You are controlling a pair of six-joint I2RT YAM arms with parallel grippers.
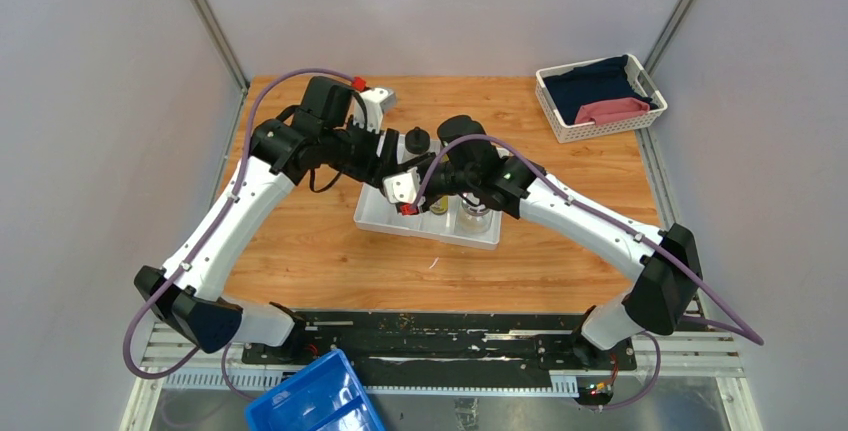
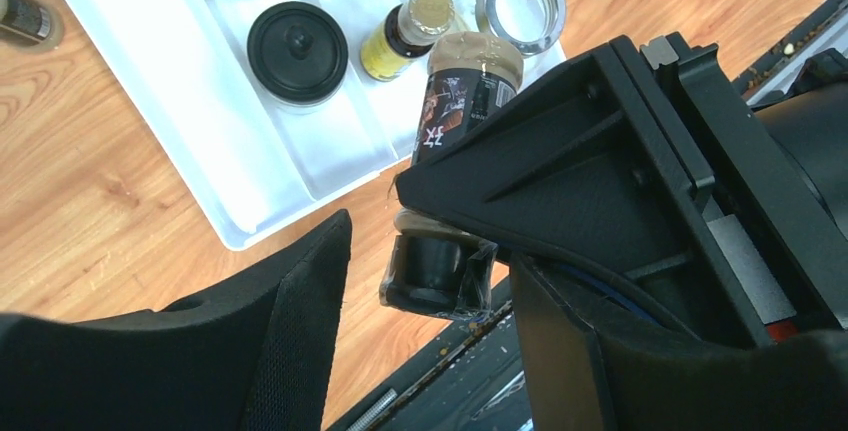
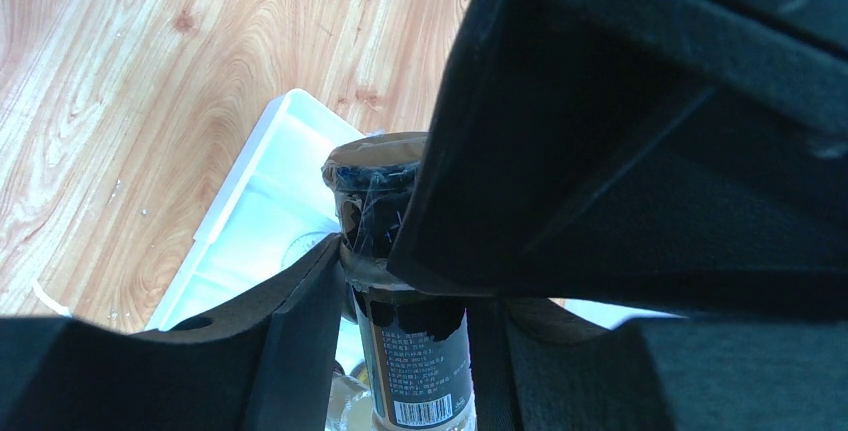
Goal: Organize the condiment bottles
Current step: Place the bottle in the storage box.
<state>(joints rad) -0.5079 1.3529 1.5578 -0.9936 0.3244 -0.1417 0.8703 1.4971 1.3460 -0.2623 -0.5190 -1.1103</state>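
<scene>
Wrist views are showing what the overhead view is hiding beneath the arms: a dark-labelled bottle, its cap film-wrapped, hanging over the white tray's corner. Inside the tray a black-lidded jar, a yellow-labelled bottle and an open glass jar are standing (another small bottle is sitting just outside the tray). Grey walls are enclosing the wooden worktop; a basket of cloths is sitting well apart from the tray. The right pincer is pinching the dark-labelled bottle's neck; the left pincer is standing spread, one finger clear of it.
</scene>
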